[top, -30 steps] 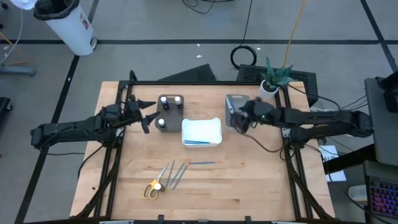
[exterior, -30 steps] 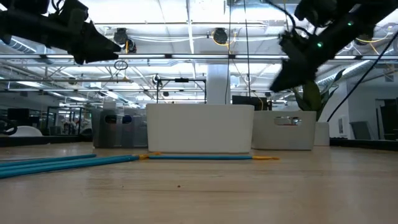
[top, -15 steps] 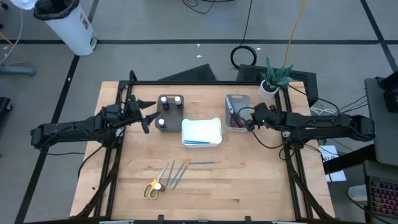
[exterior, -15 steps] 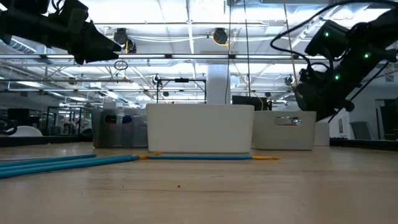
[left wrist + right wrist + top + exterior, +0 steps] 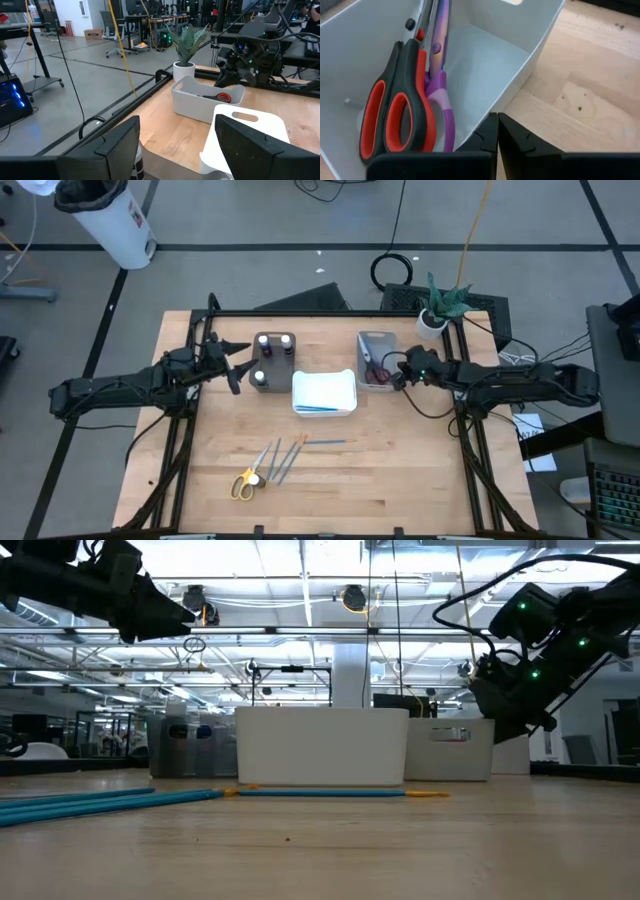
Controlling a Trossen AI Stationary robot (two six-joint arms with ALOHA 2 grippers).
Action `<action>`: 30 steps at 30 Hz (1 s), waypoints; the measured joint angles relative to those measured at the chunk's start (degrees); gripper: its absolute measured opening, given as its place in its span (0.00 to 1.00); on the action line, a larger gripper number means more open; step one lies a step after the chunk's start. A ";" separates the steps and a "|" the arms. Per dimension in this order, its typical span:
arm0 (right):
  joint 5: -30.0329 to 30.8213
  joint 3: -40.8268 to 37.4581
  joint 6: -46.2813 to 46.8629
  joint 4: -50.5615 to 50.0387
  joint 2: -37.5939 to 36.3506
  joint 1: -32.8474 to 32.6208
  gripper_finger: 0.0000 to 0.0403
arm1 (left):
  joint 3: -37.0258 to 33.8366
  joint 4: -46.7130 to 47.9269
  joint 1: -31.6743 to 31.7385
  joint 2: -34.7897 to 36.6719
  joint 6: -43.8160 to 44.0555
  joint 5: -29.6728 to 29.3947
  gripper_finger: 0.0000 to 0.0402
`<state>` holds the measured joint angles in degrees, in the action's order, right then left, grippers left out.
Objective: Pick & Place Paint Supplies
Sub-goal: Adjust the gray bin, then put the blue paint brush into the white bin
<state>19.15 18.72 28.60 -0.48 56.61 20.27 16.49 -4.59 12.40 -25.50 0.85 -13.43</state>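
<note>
Two scissors (image 5: 415, 95) lie side by side in grey tray (image 5: 520, 55), right claw (image 5: 496, 132) closed empty

No readable text, labels, brand names, numbers or signs in any view, dark marks on the white bin (image 5: 112, 220) at the upper left of the high view too small to make out
</note>
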 joint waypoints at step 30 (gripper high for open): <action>-1.37 0.89 -15.26 7.26 -15.91 -11.94 0.00 | 0.00 0.01 0.00 0.00 4.03 -0.04 0.67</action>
<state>17.78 19.61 13.34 6.78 40.70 8.33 16.49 -4.58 12.40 -25.50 4.88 -13.47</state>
